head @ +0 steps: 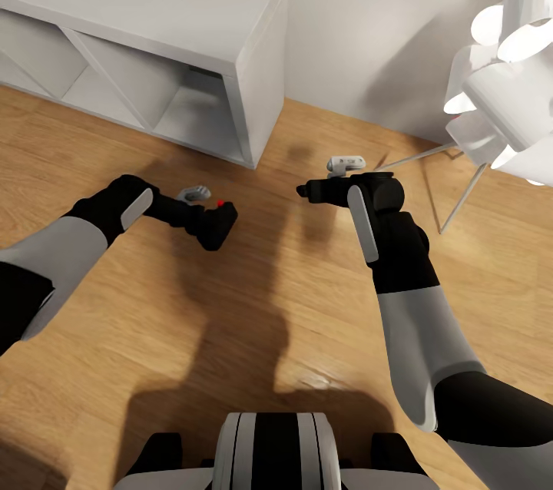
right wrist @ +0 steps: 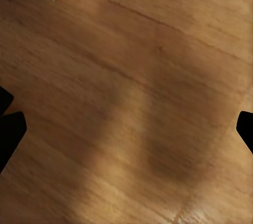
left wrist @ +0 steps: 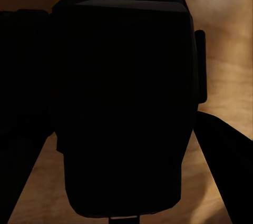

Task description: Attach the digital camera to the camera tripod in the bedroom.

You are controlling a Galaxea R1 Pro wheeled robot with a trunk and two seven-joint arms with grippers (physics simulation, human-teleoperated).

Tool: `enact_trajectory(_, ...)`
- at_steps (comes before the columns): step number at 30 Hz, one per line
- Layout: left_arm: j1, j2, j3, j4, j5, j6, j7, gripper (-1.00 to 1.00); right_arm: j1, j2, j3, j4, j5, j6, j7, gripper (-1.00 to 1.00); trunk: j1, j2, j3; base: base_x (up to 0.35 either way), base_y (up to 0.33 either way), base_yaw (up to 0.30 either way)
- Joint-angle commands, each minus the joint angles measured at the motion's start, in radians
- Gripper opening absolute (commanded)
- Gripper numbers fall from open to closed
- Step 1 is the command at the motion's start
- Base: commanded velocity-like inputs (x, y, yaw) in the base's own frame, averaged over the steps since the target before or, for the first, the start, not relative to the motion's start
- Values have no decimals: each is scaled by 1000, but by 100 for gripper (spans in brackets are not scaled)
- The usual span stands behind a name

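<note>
In the left wrist view the digital camera (left wrist: 126, 108) is a near-black block so close to the lens that no lens or button can be made out; the fingers (left wrist: 221, 166) clamped on it are cut off by the frame toward 5 and 7 o'clock. In the head view the left gripper (head: 213, 227) merges with the camera's black body, so its fingertips cannot be separated. The white floor lamp (head: 503, 83) is cropped at 2 o'clock. The white cube shelf (head: 153, 37) runs off at 10 o'clock.

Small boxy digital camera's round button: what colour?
Red, on the matte-black camera in the left pincer; head view shows it best.
</note>
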Motion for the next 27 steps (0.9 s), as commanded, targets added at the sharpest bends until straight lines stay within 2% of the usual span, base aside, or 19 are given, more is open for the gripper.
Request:
enact_trajectory(1, 1, 3, -12, 1, -41, -8, -1, -100, -1, 0, 0, -1, -4, 4, -1, 100, 0, 0, -1, 0, 0, 0)
enact_trajectory(21, 4, 7, -10, 1, -38, 58, 39, -100, -1, 0, 0, -2, -4, 7, 3, 100, 0, 0, -1, -2, 0, 0)
enact_trajectory(27, 4, 7, -10, 1, -39, 61, 41, -100, -1, 0, 0, -2, -4, 9, 3, 100, 0, 0, -1, -160, -51, 0)
